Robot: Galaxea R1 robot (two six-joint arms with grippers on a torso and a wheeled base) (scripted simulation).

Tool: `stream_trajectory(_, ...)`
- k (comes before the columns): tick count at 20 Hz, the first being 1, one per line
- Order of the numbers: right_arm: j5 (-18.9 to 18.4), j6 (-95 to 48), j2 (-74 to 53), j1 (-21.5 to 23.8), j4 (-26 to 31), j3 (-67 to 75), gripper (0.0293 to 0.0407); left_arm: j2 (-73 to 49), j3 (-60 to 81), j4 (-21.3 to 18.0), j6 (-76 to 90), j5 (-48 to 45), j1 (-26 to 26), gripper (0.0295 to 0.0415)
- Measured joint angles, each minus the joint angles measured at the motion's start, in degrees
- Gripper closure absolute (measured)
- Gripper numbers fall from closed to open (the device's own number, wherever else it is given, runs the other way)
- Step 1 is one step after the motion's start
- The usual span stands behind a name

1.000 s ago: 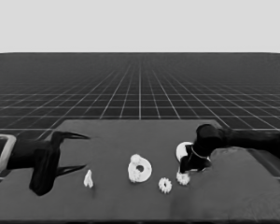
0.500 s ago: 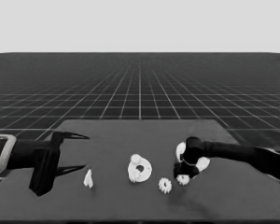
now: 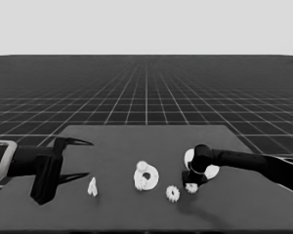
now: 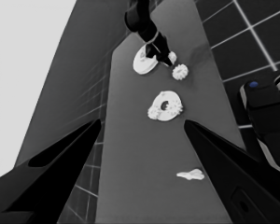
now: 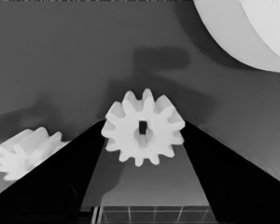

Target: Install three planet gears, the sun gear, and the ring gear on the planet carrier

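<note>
my right end effector [image 5: 142, 140] sits low at centre-right of the head view, its fingers either side of a gear [image 5: 143, 127]; i cannot tell whether they grip it. i judge this the pick-up step: next, lift it to the smaller round part [image 3: 146, 176], mid-frame. left end effector [image 3: 73, 158] waits at left, spread wide.

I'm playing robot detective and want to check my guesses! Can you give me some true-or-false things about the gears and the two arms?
1. The right gripper is down at a gear that sits between its fingers. True.
2. The left gripper is lifting the thin white piece. False: it waits at the table's left end; the piece lies on the table.
3. Another loose gear lies beside that one. True.
4. The larger round part covers the smaller round part. False: they lie apart.
</note>
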Motion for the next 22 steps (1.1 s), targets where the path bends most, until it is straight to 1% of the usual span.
stream_trajectory(6,0.01,0.00,0.00,0.00,-0.01,0.00,0.0387,0.00,0.00,0.00,0.00,0.00,0.00,0.0326)
stream_trajectory(7,-2.70,1.89,-1.63,4.07,4.06,4.35,0.0387,0.00,0.00,0.00,0.00,0.00,0.00,0.0326)
stream_trajectory(8,-4.02,2.79,-2.35,7.60,6.94,6.33,0.0387,0.00,0.00,0.00,0.00,0.00,0.00,0.0326)
stream_trajectory(9,-4.67,3.17,-2.63,9.71,8.78,7.14,0.0387,0.00,0.00,0.00,0.00,0.00,0.00,0.0326)
stream_trajectory(12,-5.33,3.45,-2.83,12.06,10.96,7.72,0.0387,0.00,0.00,0.00,0.00,0.00,0.00,0.0326)
stream_trajectory(16,-5.47,3.47,-2.86,12.54,11.47,7.79,0.0387,0.00,0.00,0.00,0.00,0.00,0.00,0.0326)
stream_trajectory(17,-6.88,9.27,6.64,13.16,11.76,1.49,0.0387,0.00,0.00,0.00,0.00,0.00,0.00,0.0326)
stream_trajectory(18,-7.17,10.77,15.39,13.53,12.08,-4.11,0.0387,0.00,0.00,0.00,0.00,0.00,0.00,0.0326)
stream_trajectory(19,-7.09,10.41,20.44,13.70,12.30,-8.77,0.0387,0.00,0.00,0.00,0.00,0.00,0.00,0.0326)
stream_trajectory(22,-6.82,8.89,25.89,13.81,12.55,-15.38,0.0387,0.00,0.00,0.00,0.00,0.00,0.00,0.0326)
